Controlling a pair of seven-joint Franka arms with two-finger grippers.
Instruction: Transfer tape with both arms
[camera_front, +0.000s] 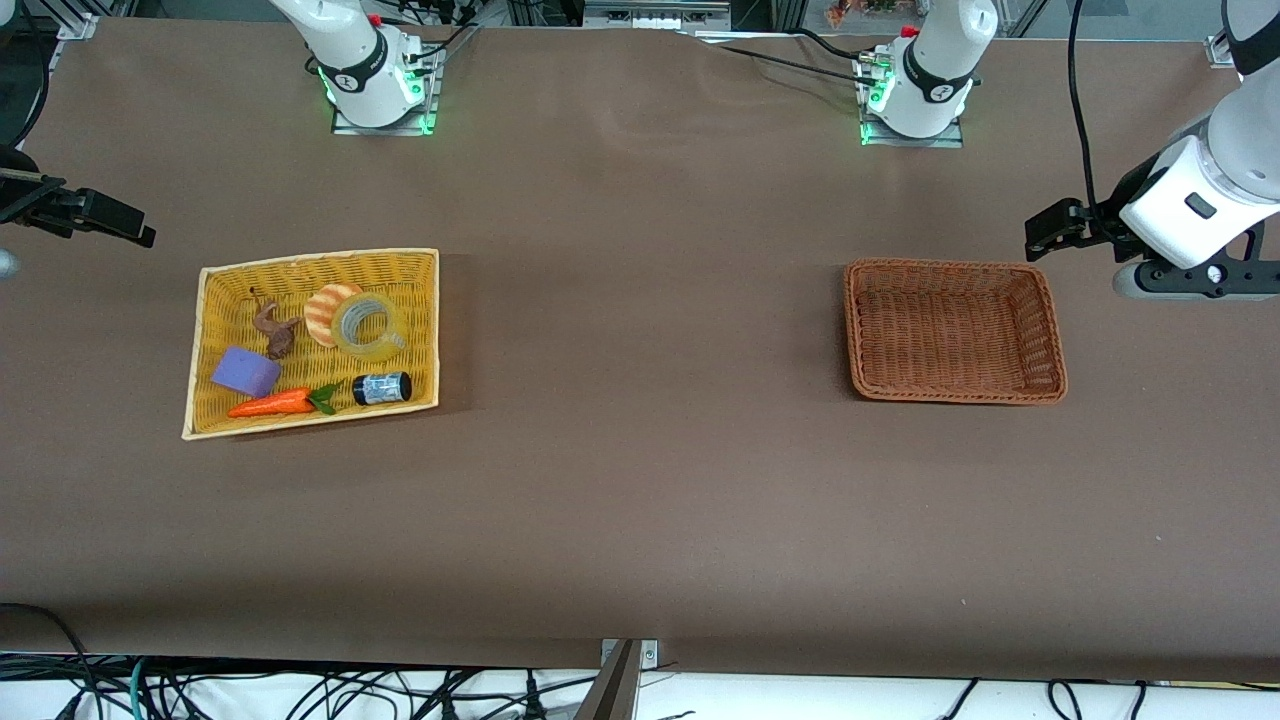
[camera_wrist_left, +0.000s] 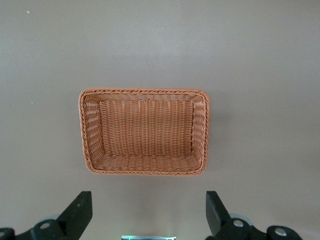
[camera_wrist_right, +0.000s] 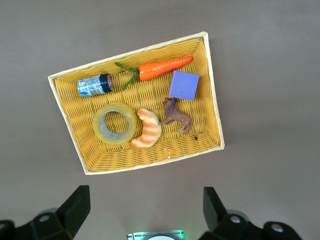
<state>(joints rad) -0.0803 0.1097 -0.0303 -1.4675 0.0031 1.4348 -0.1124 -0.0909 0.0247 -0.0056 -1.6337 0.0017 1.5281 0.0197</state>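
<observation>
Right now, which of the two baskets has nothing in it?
The brown basket at the left arm's end: only bare weave inside. The yellow basket holds the tape and toys.

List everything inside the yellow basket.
In the yellow basket: the tape, lying flat and touching a croissant toy, a brown animal figure, a purple block, a carrot and a battery. Nothing shows through the tape's hole but basket weave.

left gripper (camera_wrist_left: 145, 217) raised, fingers spread; right gripper (camera_wrist_right: 142, 212) raised, fingers spread
</observation>
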